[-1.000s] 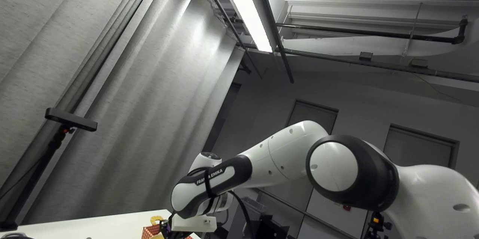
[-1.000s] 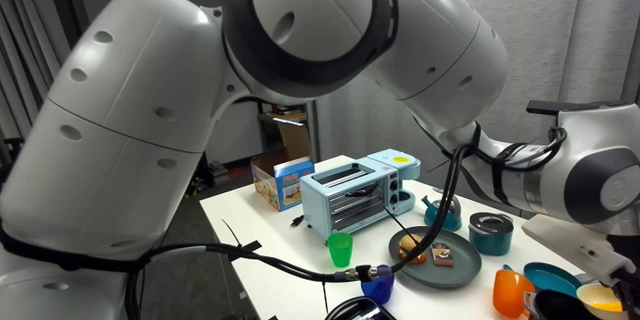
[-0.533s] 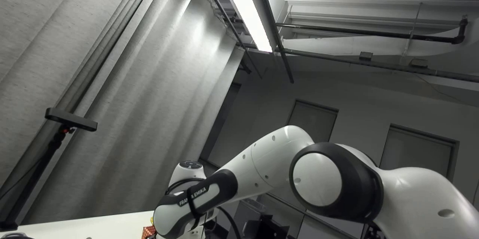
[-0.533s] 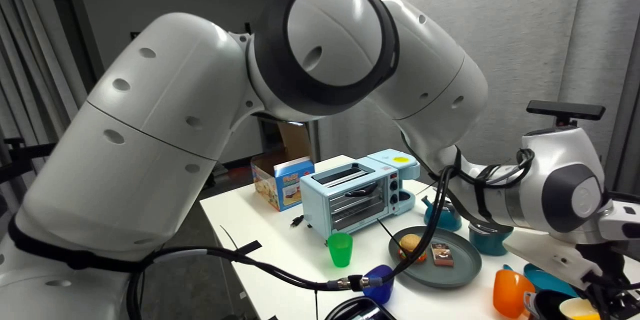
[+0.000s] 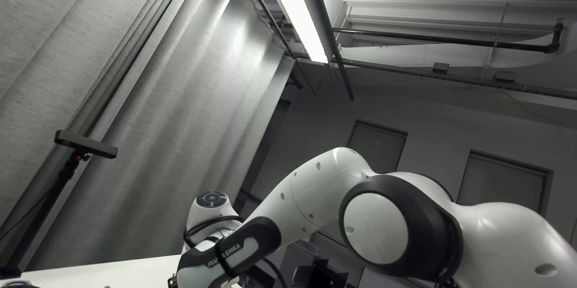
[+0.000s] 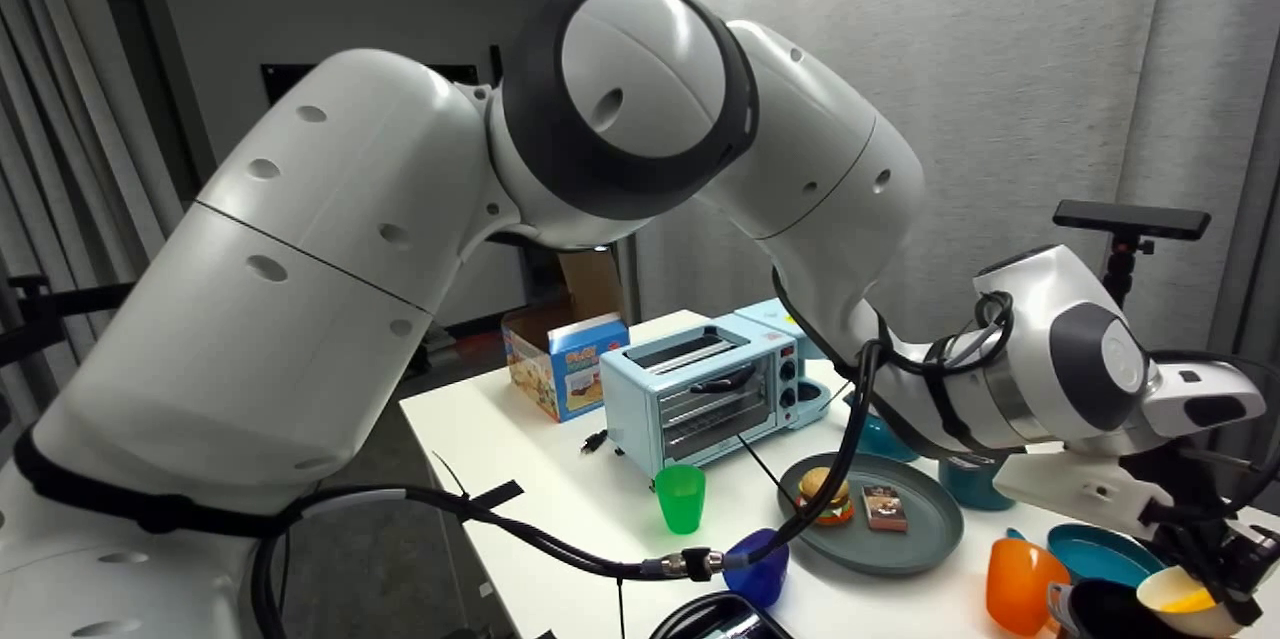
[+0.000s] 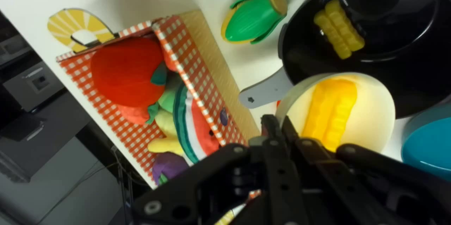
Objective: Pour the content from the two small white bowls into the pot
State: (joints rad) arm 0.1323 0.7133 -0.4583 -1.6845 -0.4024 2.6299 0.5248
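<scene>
White bowl [image 7: 375, 121] is hanging from my gripper [image 7: 279, 124], and the jaws are pinching its thin wall between them. A yellow toy [image 7: 329, 112] is lying inside, so this pour is waiting to be done. In the wrist view, the bowl is covering a bit of the edge of the black pot [image 7: 391, 61]. A second yellow toy [image 7: 339, 29] is lying in there, so I am guessing that one bowl is done.

To pour well, I am wanting the open side of the bowl low over the middle of the pot. Then I am planning to tip it slowly, so the toy is sliding in and not bouncing out. If it is sticking, a soft shake should be helping. I am also planning to squeeze firmly, because the bowl could be twisting in the grip while it is turning.

Some things are hiding. The gripper is blocking the lower part of the bowl in the wrist view. I am not seeing the other small bowl in any view. In an exterior view, the bottom edge is cutting off the pot [image 6: 1108, 611]. In an exterior view, my arm [image 5: 311, 198] is probably blocking the bowl. I am having trouble telling whether the bowl is touching the pot or hanging just above it.
</scene>
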